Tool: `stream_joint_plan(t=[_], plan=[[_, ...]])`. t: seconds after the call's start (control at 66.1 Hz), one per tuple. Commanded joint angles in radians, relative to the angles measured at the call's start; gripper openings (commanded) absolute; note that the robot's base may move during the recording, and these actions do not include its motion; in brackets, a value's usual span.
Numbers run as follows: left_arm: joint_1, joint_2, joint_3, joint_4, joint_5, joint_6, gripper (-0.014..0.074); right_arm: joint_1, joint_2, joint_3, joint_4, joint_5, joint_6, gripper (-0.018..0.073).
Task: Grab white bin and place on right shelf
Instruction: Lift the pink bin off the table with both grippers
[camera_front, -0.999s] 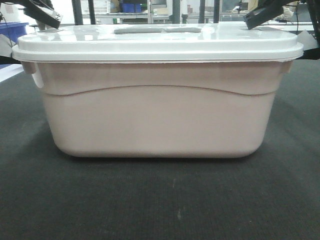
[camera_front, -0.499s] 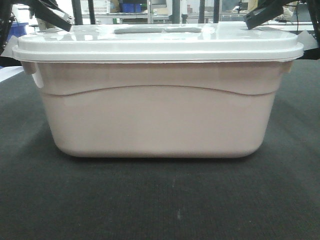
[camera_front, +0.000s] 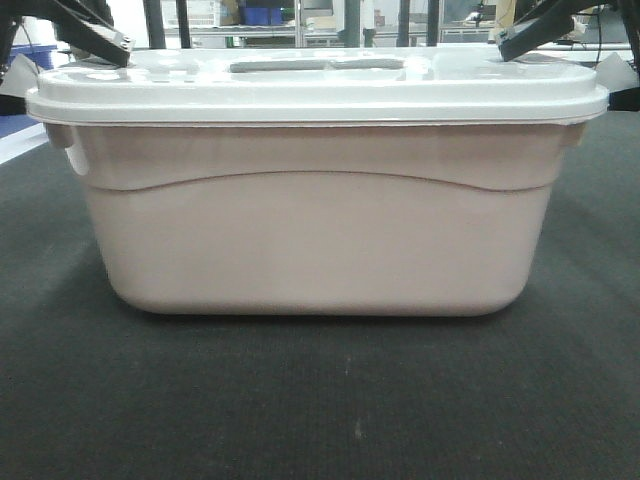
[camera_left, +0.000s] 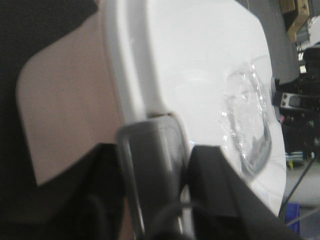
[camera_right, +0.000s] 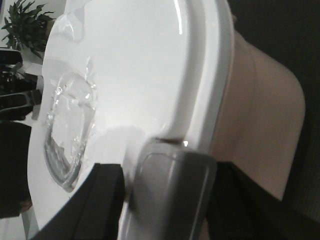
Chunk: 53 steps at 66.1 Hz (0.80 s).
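Observation:
The white bin (camera_front: 320, 230) stands on the dark mat with its lid on, filling the middle of the front view. Its grey handle (camera_front: 318, 64) lies in the lid top. My left gripper (camera_front: 97, 38) is at the bin's right end in the front view. In the left wrist view its fingers (camera_left: 152, 157) sit on either side of a grey end latch (camera_left: 150, 142), shut on it. My right gripper (camera_front: 533, 35) is at the left end. Its fingers (camera_right: 167, 175) press both sides of the other grey latch (camera_right: 175, 192). The right shelf is out of view.
The dark mat (camera_front: 320, 410) reaches the front edge. Racks with blue bins (camera_front: 262, 14) stand far behind. A potted plant (camera_right: 27, 25) shows beyond the lid in the right wrist view.
The right gripper's finger swung in toward the lid and then back a little. The left gripper edged to the right. The bin shifted very slightly right and its base stays on the mat.

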Motion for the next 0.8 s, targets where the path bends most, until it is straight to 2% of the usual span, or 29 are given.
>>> stream_joint_plan(t=[0.0,0.076,0.257,0.378,0.545,0.787], plan=[[-0.018,-0.047,-0.025,-0.057,0.141,0.020,-0.0046,0.006,-0.047,-0.030,0.076,0.158,-0.025,0.0104],[-0.018,-0.047,-0.025,-0.057,0.141,0.020,-0.0136,0.006,-0.047,-0.030,0.076,0.158,-0.025,0.0064],[-0.018,-0.054,-0.025,-0.068,0.141,0.020,-0.0118,0.006,-0.059,-0.030,0.081,0.158,-0.025,0.0069],[-0.018,-0.087,-0.036,-0.074,0.141,0.020,-0.0118,0.006,-0.100,-0.030,0.118,0.158,-0.025,0.0069],[-0.018,-0.172,-0.090,-0.075,0.141,0.020,-0.0118,0.006,-0.170,-0.031,0.169,0.158,-0.026,0.0069],[-0.018,-0.311,-0.172,-0.075,0.139,0.020,-0.0118,0.006,-0.312,-0.031,0.193,0.158,-0.037,0.0069]])
